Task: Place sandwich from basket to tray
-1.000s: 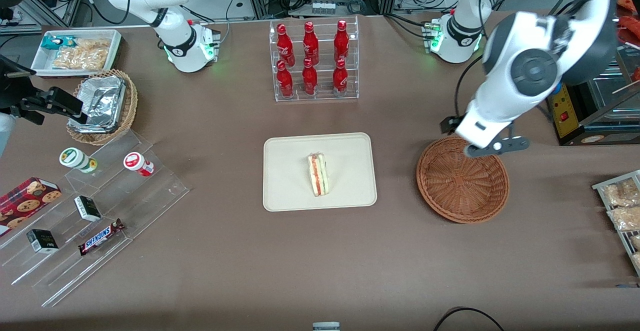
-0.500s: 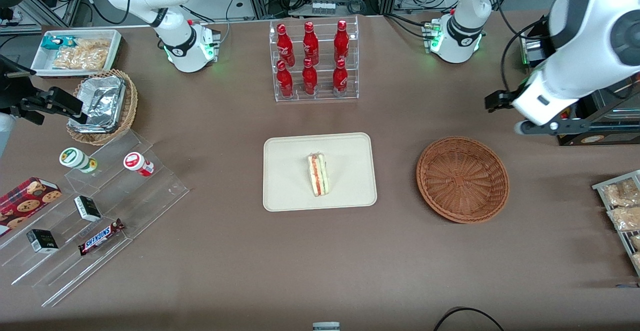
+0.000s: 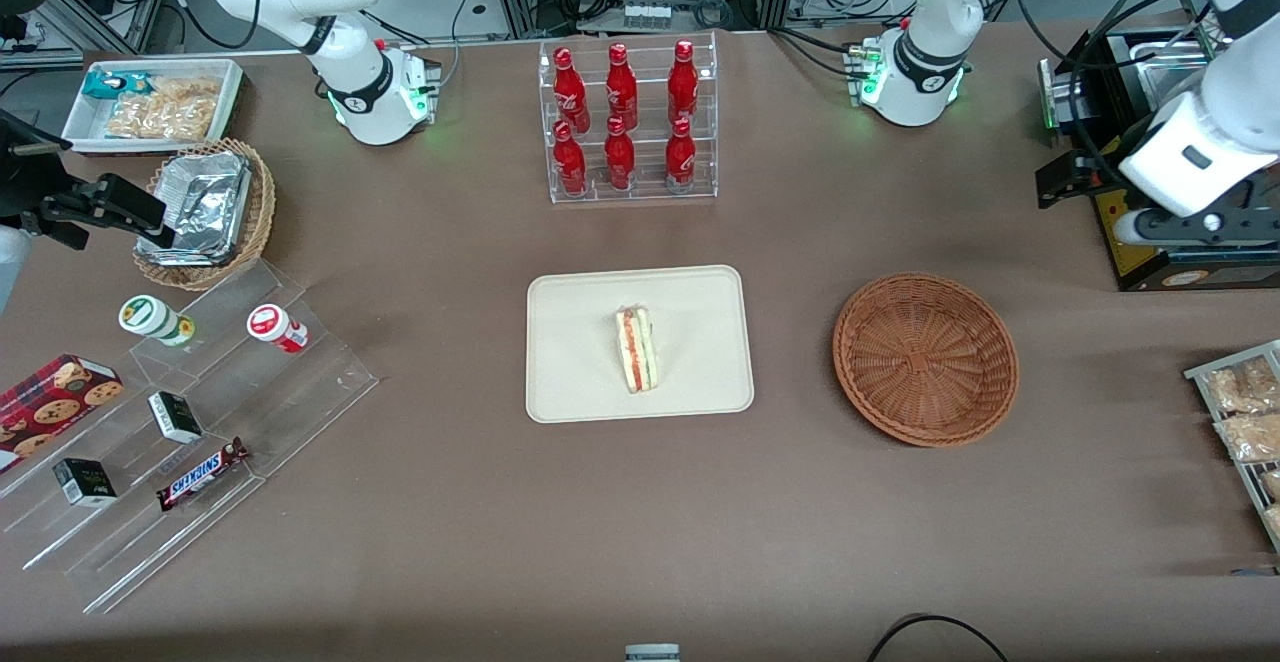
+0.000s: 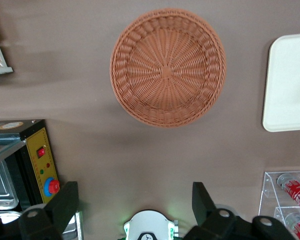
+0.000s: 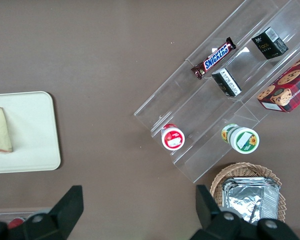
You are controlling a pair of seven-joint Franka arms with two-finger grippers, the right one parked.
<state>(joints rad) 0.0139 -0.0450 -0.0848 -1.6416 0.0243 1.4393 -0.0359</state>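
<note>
Now the sandwich [image 3: 636, 350] rests on the tray [image 3: 580, 382], basket [image 3: 925, 357] empty; the released gripper [image 4: 135, 202], fingers spread, should retreat high.

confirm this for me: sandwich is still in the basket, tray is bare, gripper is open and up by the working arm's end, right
Not quite. The front view shows the sandwich lying on the tray, and the basket holds nothing. The gripper is open, up at the working arm's end.
</note>
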